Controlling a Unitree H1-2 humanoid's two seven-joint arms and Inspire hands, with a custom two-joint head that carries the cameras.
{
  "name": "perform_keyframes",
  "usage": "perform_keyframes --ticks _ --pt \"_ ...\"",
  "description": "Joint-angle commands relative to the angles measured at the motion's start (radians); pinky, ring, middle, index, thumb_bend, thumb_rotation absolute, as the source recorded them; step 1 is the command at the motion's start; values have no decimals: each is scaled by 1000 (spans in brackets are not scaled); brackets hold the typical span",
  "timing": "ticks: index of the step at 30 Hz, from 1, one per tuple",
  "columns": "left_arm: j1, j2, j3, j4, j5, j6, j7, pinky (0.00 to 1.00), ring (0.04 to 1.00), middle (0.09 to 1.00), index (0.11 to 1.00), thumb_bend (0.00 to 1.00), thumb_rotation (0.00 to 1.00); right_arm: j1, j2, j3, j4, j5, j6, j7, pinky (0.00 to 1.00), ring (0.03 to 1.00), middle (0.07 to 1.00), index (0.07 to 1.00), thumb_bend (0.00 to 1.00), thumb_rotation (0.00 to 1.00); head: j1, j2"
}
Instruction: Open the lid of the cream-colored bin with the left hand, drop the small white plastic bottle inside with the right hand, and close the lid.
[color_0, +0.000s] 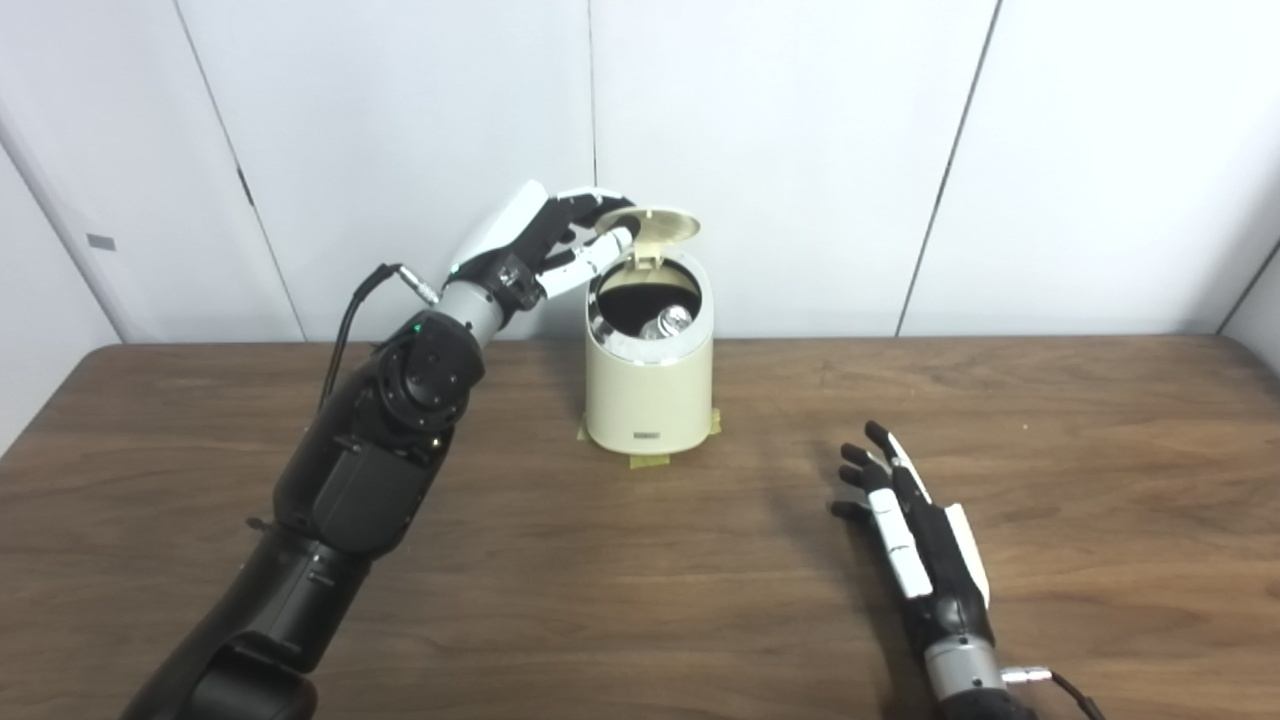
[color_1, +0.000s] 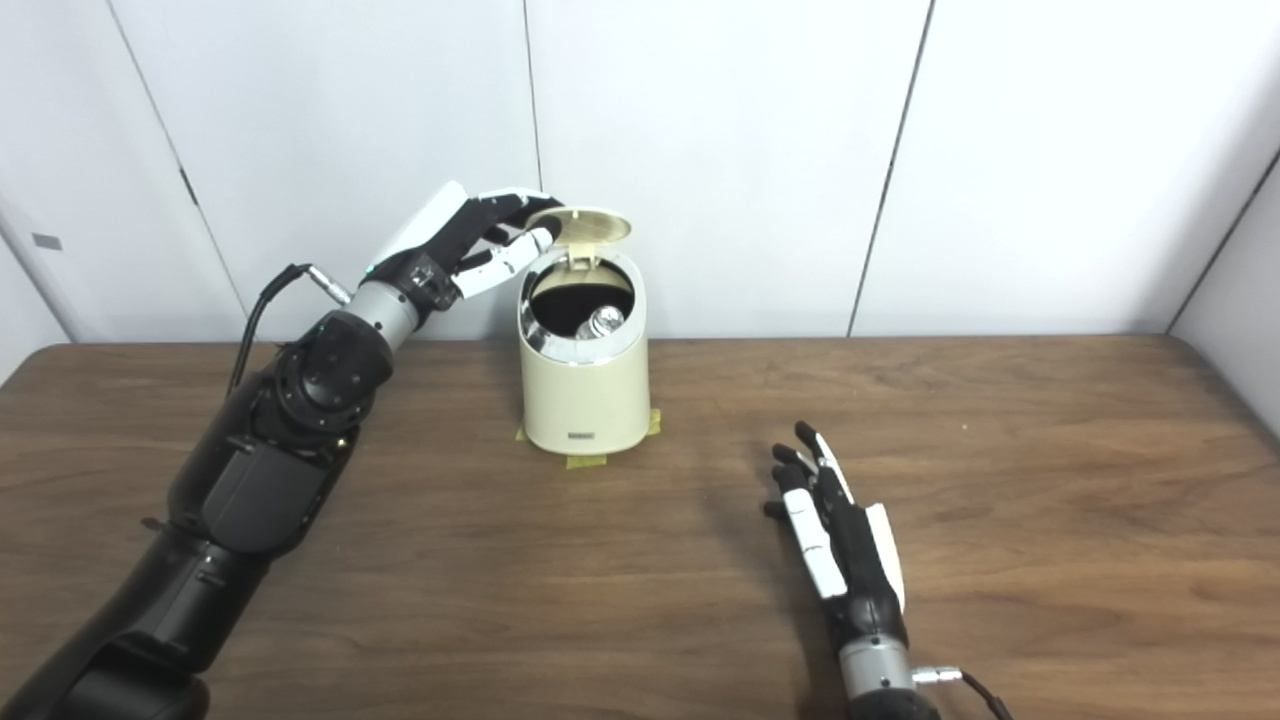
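The cream-colored bin (color_0: 648, 390) stands near the back of the table, its base held by strips of tape. Its round lid (color_0: 660, 225) is tipped up and back, leaving the mouth uncovered. Inside the dark opening lies the small white plastic bottle (color_0: 668, 322). My left hand (color_0: 560, 245) reaches in from the left at lid height, fingers apart, their tips touching the lid's left edge. My right hand (color_0: 905, 520) rests low over the table to the bin's right front, fingers stretched out and holding nothing.
The brown wooden table (color_0: 640, 560) stretches across the view. White wall panels (color_0: 800, 150) stand right behind the bin. A cable (color_0: 375, 285) runs from my left wrist.
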Motion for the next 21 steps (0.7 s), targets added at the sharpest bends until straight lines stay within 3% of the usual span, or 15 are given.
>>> perform_keyframes --ticks 1,10,17,21 --pt "-46 21 -5 -41 34 -45 1 818 846 822 814 386 838 -18 -4 10 3 -19 8 4 723 853 869 958 458 956 0 2" --pt "-39 75 -89 -80 219 -114 -5 690 770 768 762 482 841 -15 -7 27 -2 -55 31 3 711 844 859 948 475 1000 -4 3" --pt "-31 87 -127 -71 330 -165 -21 688 785 756 754 518 829 -16 -4 24 -3 -65 35 -4 722 842 853 946 473 1000 -8 9" --pt "-26 98 -158 -61 392 -204 -40 742 771 745 746 518 878 -15 -3 26 -10 -70 38 -6 720 840 848 946 478 1000 -11 13"
